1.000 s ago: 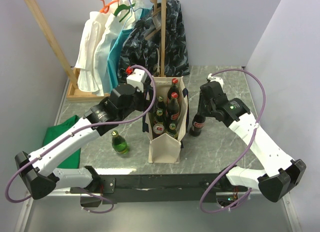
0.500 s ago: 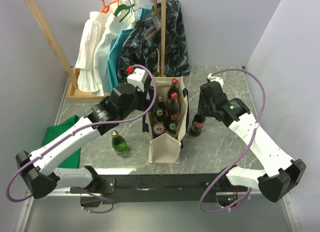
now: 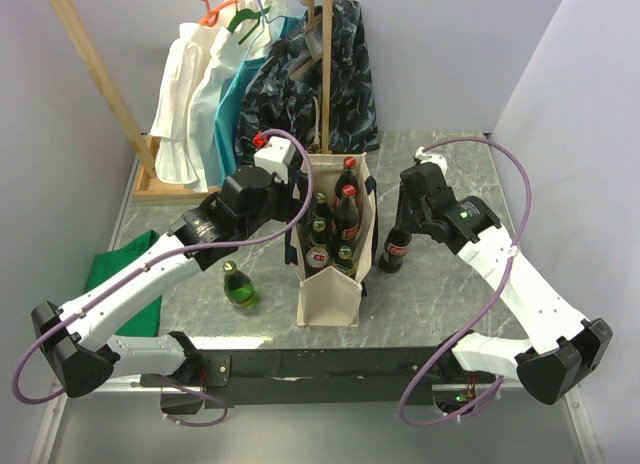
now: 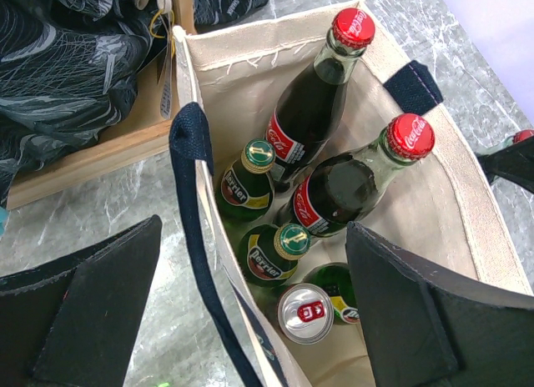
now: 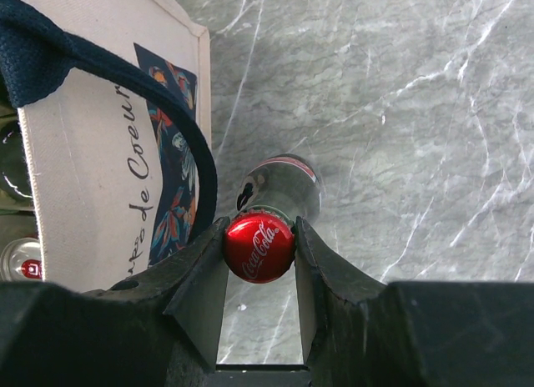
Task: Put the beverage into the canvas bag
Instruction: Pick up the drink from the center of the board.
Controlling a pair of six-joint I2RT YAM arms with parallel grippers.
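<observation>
The canvas bag (image 3: 330, 296) stands upright mid-table, cream with navy handles, and holds two cola bottles (image 4: 346, 183), green bottles (image 4: 265, 255) and a can (image 4: 305, 313). My left gripper (image 3: 296, 198) hangs open over the bag's left side. Its fingers straddle that wall (image 4: 200, 187), one outside and one inside. A cola bottle (image 3: 395, 250) with a red cap (image 5: 259, 247) stands upright just right of the bag (image 5: 92, 170). My right gripper (image 5: 259, 237) is shut on its cap and neck. A green bottle (image 3: 238, 286) stands on the table left of the bag.
A wooden clothes rack (image 3: 100, 74) with white, teal and dark patterned garments (image 3: 300, 79) stands at the back left. Its base (image 4: 100, 149) is close behind the bag. A green cloth (image 3: 118, 269) lies at the left edge. Marble tabletop (image 5: 400, 112) extends right of the bottle.
</observation>
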